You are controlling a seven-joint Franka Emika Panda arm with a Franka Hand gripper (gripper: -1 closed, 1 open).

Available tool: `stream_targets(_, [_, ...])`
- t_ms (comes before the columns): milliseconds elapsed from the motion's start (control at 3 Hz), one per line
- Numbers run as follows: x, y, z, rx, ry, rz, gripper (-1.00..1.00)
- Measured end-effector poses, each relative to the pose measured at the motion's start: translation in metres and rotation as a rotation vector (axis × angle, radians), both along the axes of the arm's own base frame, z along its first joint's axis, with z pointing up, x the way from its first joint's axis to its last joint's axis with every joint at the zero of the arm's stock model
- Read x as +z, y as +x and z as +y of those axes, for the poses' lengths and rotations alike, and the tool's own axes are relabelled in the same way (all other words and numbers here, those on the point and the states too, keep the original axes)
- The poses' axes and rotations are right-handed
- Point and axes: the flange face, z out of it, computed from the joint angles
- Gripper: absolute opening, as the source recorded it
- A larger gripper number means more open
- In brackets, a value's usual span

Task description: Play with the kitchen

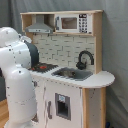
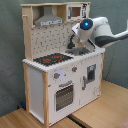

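While your task is loose enough that no single finish line exists, the pictures show little that you could count as done: the kitchen (image 2: 62,75) stands whole, with the oven door (image 2: 64,95) closed, the knobs (image 2: 65,73) untouched as far as I can see, and the microwave (image 1: 73,23) shut up under the top shelf. Nothing has been lifted out or set down anywhere. So treat the play as barely begun, with the doors, knobs and faucet (image 1: 85,59) all left to try.

Your arm (image 1: 17,75) is held in front of the kitchen. In the first exterior view its white bulk fills the first exterior view's left and hides the wrist end behind it, near the stovetop (image 1: 44,66). In the second exterior view the arm comes in from the second exterior view's right, its blue-lit joint (image 2: 86,25) higher than the counter, with the wrist bent downward toward the sink (image 1: 73,74).

Your gripper (image 2: 82,41) hangs in front of the kitchen, the stovetop beside it toward the second exterior view's left, the hood (image 2: 49,21) well above it. I cannot tell whether the jaws are spread or closed, or whether they hold anything; the dark shapes there merge with the faucet.
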Motion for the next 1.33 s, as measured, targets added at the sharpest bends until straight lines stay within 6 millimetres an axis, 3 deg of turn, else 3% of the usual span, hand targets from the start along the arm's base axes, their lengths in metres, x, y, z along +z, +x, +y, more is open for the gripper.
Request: stream_targets(1333, [-0.084,-0.025,0.023,0.168,-0.207,-0.239,1.0])
